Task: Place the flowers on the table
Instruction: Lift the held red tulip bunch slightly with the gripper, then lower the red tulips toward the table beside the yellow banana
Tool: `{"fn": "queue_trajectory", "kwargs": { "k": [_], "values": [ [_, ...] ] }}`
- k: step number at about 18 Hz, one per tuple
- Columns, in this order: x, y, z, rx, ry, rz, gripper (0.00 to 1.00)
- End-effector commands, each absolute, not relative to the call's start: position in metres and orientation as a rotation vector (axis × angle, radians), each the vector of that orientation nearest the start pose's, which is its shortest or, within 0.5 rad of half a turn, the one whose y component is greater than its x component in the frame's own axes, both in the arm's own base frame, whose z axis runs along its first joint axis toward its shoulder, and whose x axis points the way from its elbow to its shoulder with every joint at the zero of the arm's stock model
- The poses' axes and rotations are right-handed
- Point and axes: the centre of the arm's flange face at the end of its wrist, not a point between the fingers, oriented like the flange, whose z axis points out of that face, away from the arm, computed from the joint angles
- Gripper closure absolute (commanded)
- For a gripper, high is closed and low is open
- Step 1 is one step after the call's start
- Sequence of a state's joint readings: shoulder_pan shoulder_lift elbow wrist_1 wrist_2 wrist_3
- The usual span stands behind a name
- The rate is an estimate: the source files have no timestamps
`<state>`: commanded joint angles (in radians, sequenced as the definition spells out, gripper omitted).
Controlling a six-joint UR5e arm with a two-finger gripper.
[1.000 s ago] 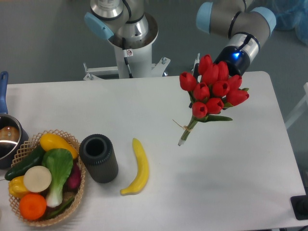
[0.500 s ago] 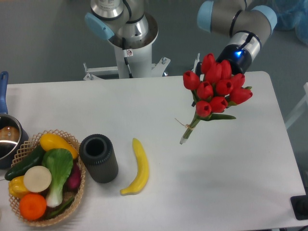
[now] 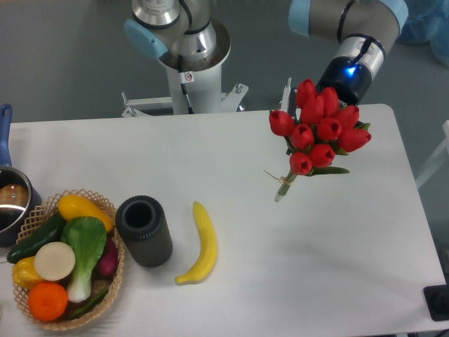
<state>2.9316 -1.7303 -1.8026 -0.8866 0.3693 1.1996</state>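
The flowers point(image 3: 317, 130), a bunch of red tulips with green leaves and stems tied with thin string, hang in the air over the right back part of the white table point(image 3: 295, 267). The stem ends point down and left, high above the tabletop. My gripper point(image 3: 324, 105) comes in from the upper right and is hidden behind the tulip heads; the bunch hangs from it, so it is shut on the flowers. Its fingers do not show.
A yellow banana point(image 3: 200, 243) lies at the table's middle front. A black cylinder vase point(image 3: 144, 231) lies left of it. A wicker basket point(image 3: 112, 274) of vegetables and fruit sits at the front left. A pot point(image 3: 10, 203) stands at the left edge.
The gripper and the flowers have shifted a little to the right and slightly up; the stem ends moved right with them.
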Motion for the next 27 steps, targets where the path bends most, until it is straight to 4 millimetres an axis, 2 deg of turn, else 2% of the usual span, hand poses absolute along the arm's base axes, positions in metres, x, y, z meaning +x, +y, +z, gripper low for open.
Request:
{"fn": "queue_trajectory", "kwargs": {
  "k": [3, 7, 12, 14, 19, 22, 27],
  "values": [
    [-0.481, 0.329, 0.418, -2.075, 0.011, -0.046, 0.57],
    [-0.478, 0.319, 0.426, -2.246, -0.011, 0.069, 0.57],
    [-0.477, 0.326, 0.422, -2.439, -0.004, 0.172, 0.57],
    [-0.477, 0.328, 0.410, -2.490, -0.004, 0.174, 0.57],
    [-0.465, 0.376, 0.374, -2.666, 0.107, 0.177, 0.57],
    [-0.458, 0.404, 0.350, -2.710, 0.182, 0.147, 0.57],
    [-0.457, 0.432, 0.321, -2.734, 0.240, 0.096, 0.57]
  ]
}}
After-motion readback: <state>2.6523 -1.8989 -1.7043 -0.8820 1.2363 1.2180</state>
